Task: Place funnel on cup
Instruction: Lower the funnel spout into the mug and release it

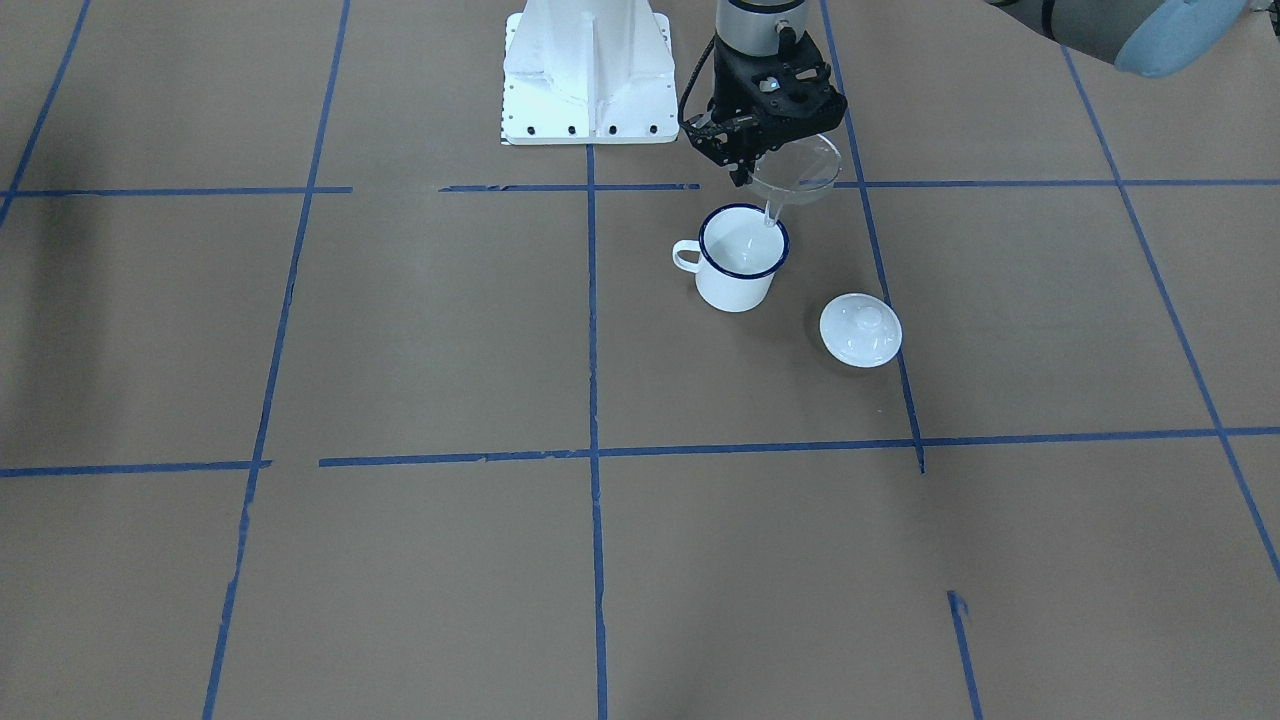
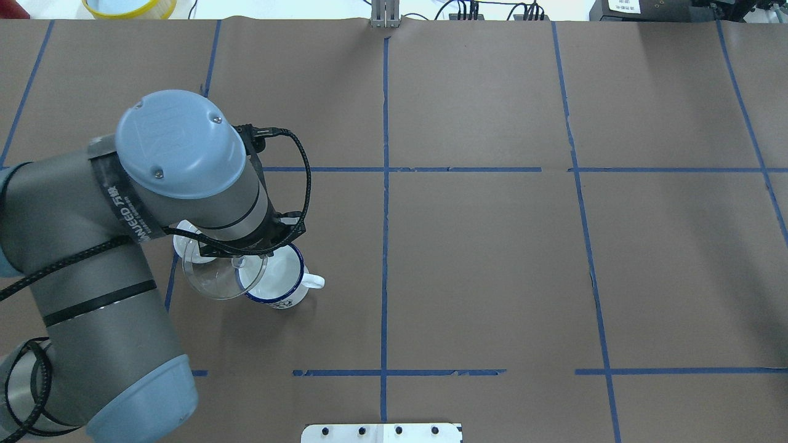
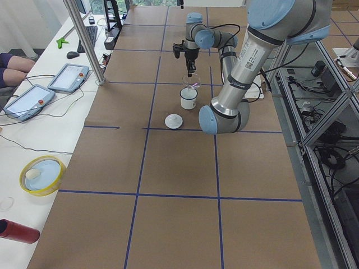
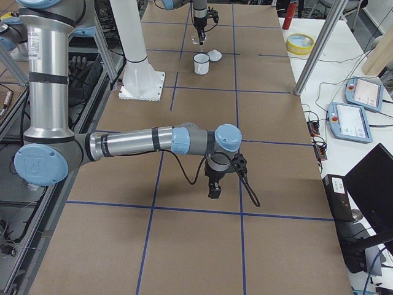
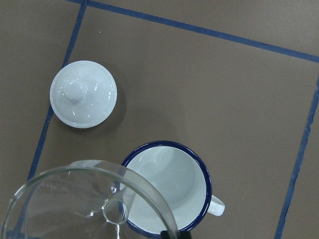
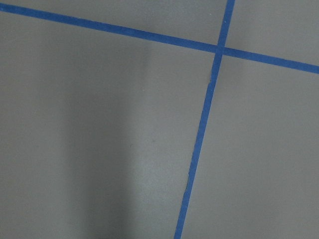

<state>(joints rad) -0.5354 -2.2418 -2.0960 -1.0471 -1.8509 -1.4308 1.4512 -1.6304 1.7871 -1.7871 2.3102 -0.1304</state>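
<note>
My left gripper is shut on the rim of the clear funnel and holds it tilted in the air. The funnel's spout hangs just over the near-robot edge of the white mug with the dark blue rim. In the left wrist view the funnel overlaps the mug's rim from the lower left. From overhead the funnel sits left of the mug. My right gripper hangs over bare table far from the mug; I cannot tell whether it is open or shut.
A round white domed lid with a knob lies on the table beside the mug; it also shows in the left wrist view. The white robot base stands behind the mug. A yellow bowl and a red bottle sit off the table's end.
</note>
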